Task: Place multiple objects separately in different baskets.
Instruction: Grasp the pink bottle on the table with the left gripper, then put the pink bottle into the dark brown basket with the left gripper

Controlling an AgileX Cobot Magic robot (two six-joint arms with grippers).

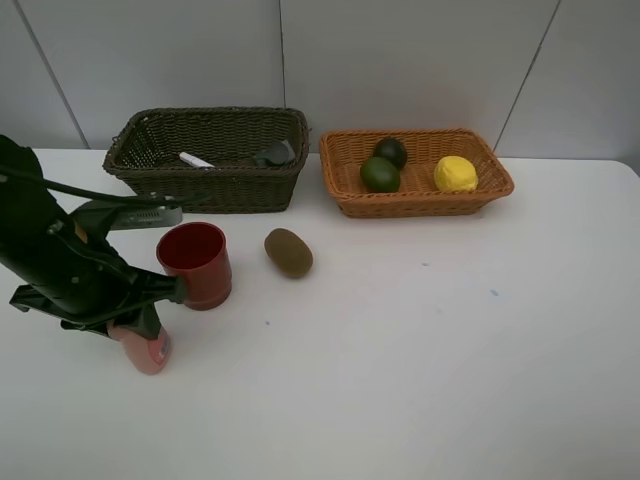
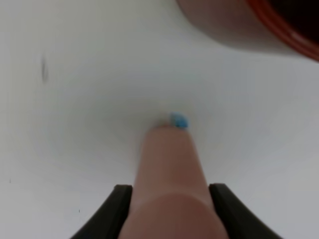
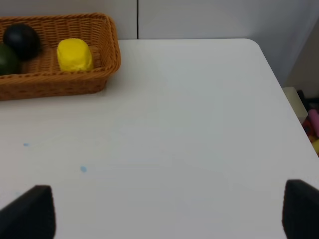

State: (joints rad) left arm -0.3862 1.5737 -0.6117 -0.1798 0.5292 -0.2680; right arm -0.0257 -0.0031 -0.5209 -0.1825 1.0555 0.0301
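The red cup (image 1: 195, 262) stands between pink bottle (image 1: 148, 352) and dark basket (image 1: 210, 185).

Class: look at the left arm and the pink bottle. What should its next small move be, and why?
Probably lift straight up. The left end effector grips the bottle, which sits on the table close beside the cup. Rising first should clear the cup before heading to the dark basket.

High off-arm view looks down on whole white tabletop (image 1: 420, 390); left wrist view sits very near, over pink plastic spray bottle (image 2: 167, 159) within left pincer (image 2: 170, 193); right wrist view faces orange-tan woven basket (image 3: 55, 82) well ahead of right pincer (image 3: 165, 208), shared with high view.
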